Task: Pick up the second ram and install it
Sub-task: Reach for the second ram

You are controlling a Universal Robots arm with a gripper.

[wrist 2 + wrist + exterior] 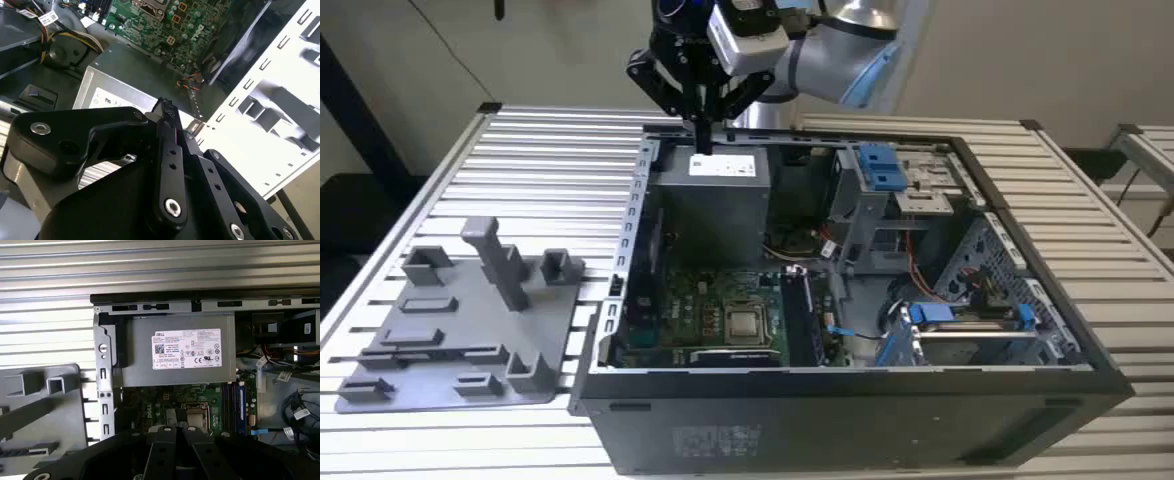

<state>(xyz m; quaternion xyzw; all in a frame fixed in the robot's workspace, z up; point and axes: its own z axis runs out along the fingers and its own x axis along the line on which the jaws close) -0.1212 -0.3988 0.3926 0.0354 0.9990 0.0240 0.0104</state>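
My gripper (704, 140) hangs shut above the back edge of the open computer case (854, 372), over the grey power-supply box (720, 200). In both wrist views its black fingers (169, 125) (165, 440) press together, and nothing shows between them. Below the power-supply box (175, 350) lies the green motherboard (172, 400). Beside the processor socket run the memory slots (233, 405) (801, 315), which hold long dark strips. Whether one of them is the second ram I cannot tell.
A grey plastic holder tray (454, 340) with upright posts lies on the slatted table at the exterior view's left of the case. Drive cages with blue clips (881, 165) and loose cables (921, 300) crowd the case's right half. The case walls stand up all round.
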